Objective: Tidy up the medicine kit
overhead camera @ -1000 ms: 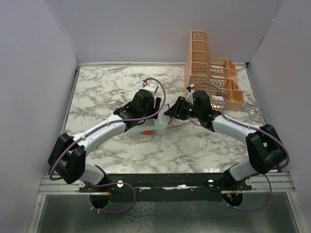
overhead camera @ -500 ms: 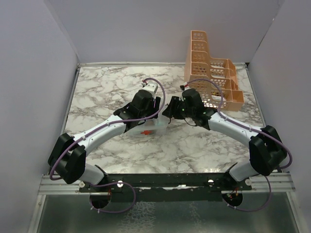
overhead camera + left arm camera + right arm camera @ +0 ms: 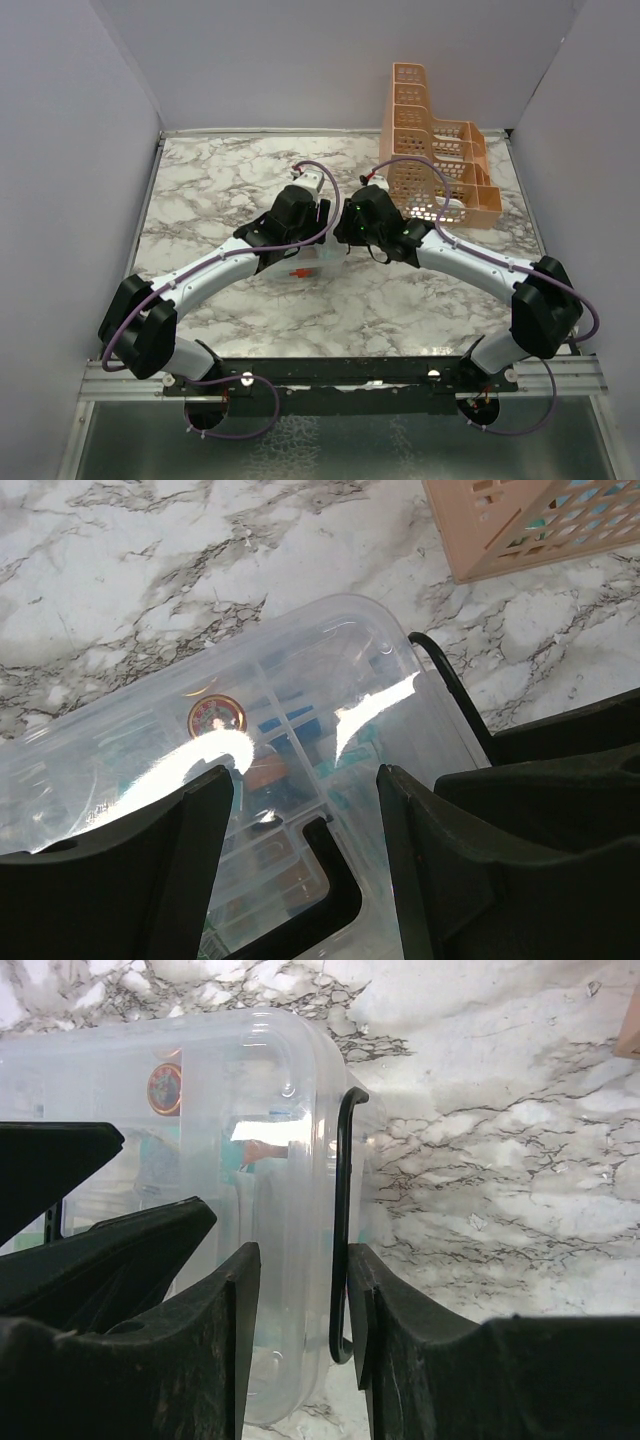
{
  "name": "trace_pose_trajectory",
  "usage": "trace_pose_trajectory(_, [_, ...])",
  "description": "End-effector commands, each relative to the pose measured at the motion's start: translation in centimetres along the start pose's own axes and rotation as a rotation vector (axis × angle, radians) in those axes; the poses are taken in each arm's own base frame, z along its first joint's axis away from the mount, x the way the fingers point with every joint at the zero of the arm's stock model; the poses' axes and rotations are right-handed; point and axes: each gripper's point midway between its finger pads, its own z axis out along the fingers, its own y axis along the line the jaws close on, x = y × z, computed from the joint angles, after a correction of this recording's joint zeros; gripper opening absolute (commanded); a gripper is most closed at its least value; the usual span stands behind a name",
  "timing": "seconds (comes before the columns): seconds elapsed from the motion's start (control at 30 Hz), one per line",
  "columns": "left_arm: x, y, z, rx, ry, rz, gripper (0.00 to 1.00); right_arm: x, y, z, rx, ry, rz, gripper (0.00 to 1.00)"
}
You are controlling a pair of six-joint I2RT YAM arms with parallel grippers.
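"Where did the medicine kit sit?"

"Near the orange rack. The left gripper hung half-open over its lid. The right gripper sat half-open astride the side clip, and neither held anything. A skewed pinch could've shoved the kit."

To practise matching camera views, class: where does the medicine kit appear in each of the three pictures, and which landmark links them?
Top external: the medicine kit sits at the table's centre, mostly hidden under the two wrists.
Left wrist: the kit fills the centre and lower left.
Right wrist: the kit fills the left half.
Shared landmark: its black handle, seen in both wrist views; it cannot be made out from above.
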Motion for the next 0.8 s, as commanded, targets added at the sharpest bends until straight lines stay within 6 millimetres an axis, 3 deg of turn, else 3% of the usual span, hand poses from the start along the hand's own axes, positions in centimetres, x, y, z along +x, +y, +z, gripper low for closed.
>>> trace_pose_trajectory(0.0, [12.1,1.9,-1.5,-0.047,0.422,-0.003,0.63,1.7,0.3,0.7,0.027,0.039,-0.048,0.29])
trace_pose_trajectory(0.2, [11.5,1.7,-1.5,-0.036,0.407,-0.024,0.63,1.3,1.0,0.3,-0.007,0.032,-0.043,0.20])
trace_pose_trajectory(0.37, [10.0,1.6,-1.7,-0.017,0.372,-0.070,0.63,0.6,2.0,-0.4,-0.053,0.011,-0.037,0.24])
trace_pose_trajectory(0.6, [3.8,3.0,-3.0,-0.012,0.215,-0.174,0.74,-1.6,2.2,-2.0,-0.046,-0.054,-0.017,0.49])
trace_pose_trajectory(0.77, [-0.9,6.6,-4.6,-0.069,0.067,-0.245,0.87,-2.2,2.6,-2.6,-0.056,-0.063,-0.025,0.56])
